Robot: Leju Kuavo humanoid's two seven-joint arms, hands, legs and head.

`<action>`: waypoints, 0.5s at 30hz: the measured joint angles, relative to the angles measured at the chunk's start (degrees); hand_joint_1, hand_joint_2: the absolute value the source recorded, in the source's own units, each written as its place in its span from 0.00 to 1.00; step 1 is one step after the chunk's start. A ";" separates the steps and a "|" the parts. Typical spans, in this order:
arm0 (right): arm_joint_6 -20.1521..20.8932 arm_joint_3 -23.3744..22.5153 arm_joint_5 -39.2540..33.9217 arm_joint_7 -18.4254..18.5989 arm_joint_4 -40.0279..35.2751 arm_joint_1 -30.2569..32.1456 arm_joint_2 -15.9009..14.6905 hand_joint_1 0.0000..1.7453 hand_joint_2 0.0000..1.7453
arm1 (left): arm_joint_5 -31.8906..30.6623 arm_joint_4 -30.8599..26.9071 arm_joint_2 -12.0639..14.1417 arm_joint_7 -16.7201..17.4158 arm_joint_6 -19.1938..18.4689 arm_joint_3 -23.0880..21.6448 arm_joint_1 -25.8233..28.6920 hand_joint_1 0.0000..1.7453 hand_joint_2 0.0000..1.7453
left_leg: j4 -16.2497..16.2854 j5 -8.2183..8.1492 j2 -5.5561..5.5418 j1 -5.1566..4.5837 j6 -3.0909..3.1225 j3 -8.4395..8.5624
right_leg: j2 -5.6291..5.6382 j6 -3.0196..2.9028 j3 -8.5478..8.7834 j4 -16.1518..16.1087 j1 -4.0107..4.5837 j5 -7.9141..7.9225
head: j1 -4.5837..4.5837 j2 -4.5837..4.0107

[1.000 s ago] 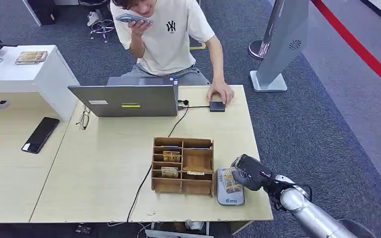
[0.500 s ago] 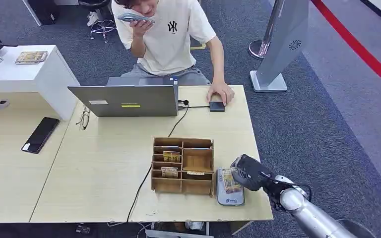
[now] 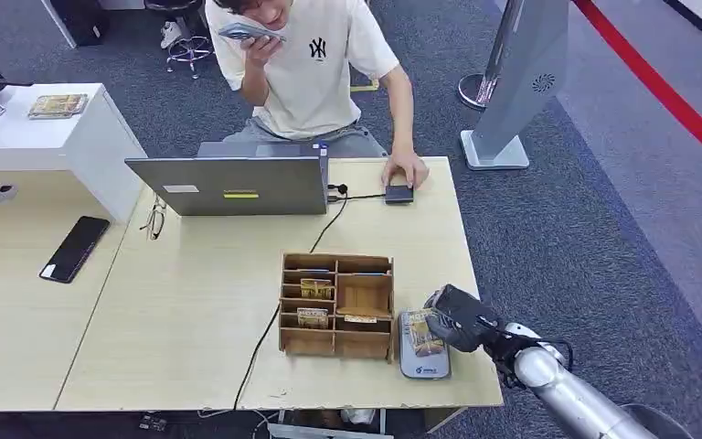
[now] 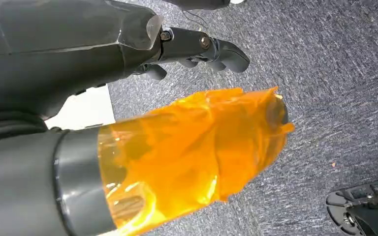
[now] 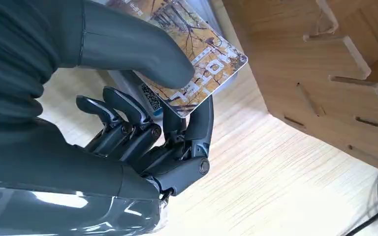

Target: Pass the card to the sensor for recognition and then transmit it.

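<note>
The right robot hand (image 3: 452,317) pinches one card (image 3: 427,333) between thumb and fingers, flat above the single grey sensor (image 3: 422,364) near the desk's (image 3: 183,311) front right corner, long axis running front to back. The left robot hand (image 4: 197,46) hangs over carpet with fingers open, holding nothing.

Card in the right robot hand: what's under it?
Under the card lies the grey sensor pad on the table, beside the wooden organizer. The right robot hand and card cover most of the pad's face, so actual contact can't be seen.
</note>
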 joint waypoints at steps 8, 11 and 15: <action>-0.04 0.15 0.00 -0.22 0.22 -0.18 0.04 1.00 1.00 | -0.02 0.00 0.00 0.18 0.02 0.02 0.00 0.00 0.00 | 0.00 0.00 0.00 0.00 0.00 0.00 | 0.00 0.00 0.00 0.00 0.00 0.00 | 0.00 0.00; -0.04 0.28 -0.02 -0.31 0.42 -0.35 0.07 1.00 1.00 | -0.02 0.00 0.00 0.17 0.04 0.02 0.00 0.00 0.00 | 0.00 0.00 0.00 0.00 0.00 0.00 | 0.00 0.00 0.00 0.00 0.00 0.00 | 0.00 0.00; -0.04 0.33 -0.02 -0.37 0.57 -0.54 0.17 1.00 1.00 | -0.02 0.00 0.00 0.20 0.15 0.00 0.00 0.00 0.00 | 0.00 0.00 0.00 0.00 0.00 0.00 | 0.00 0.00 0.00 0.00 0.00 0.00 | -0.02 0.00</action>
